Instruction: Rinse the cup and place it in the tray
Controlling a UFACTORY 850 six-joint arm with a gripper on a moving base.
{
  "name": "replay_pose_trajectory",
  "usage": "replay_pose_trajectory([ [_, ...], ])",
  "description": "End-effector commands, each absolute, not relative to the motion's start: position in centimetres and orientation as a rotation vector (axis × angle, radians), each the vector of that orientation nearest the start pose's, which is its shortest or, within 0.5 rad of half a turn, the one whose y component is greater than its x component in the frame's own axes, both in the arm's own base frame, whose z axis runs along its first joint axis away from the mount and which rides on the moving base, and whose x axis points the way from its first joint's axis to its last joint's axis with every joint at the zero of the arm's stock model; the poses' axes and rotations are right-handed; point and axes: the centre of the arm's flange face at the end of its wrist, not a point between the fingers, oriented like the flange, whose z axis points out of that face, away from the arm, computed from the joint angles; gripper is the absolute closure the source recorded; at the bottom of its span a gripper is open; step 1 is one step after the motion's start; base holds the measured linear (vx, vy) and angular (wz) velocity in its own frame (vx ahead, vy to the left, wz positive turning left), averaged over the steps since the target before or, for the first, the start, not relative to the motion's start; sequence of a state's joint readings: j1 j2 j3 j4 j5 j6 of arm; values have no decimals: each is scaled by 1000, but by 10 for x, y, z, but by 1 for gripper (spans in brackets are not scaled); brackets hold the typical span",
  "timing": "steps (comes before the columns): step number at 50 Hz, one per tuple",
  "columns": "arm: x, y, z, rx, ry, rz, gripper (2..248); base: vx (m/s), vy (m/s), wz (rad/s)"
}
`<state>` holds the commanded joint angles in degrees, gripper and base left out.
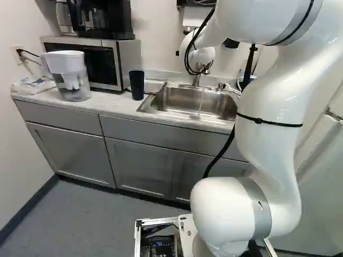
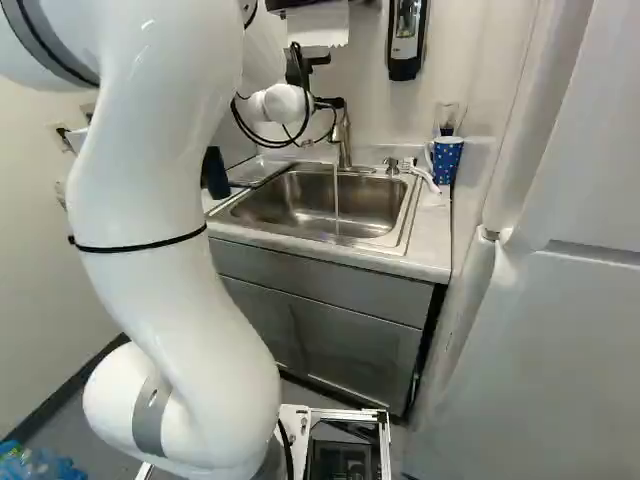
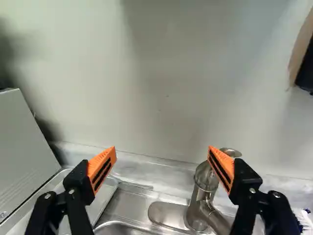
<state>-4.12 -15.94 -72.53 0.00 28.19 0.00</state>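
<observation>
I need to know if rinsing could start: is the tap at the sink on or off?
On. A thin stream of water falls from the tap into the sink, visible in both base views.

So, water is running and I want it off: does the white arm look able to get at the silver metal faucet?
Probably yes: its open, orange-padded fingers hover close to the faucet, with nothing visible in the way.

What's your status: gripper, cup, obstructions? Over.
Gripper open, nothing held. Dark cup by the microwave, dotted cup by the sink. Tap close ahead, running, possibly in the way.
</observation>
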Motion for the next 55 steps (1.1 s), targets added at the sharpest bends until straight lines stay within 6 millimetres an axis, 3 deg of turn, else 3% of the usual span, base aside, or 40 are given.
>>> replay_pose_trajectory([
  [45,598,-30,669,-2318,57,-2169,3,0,0,0],
  [55,588,-29,667,-2349,59,-2136,3,0,0,0],
])
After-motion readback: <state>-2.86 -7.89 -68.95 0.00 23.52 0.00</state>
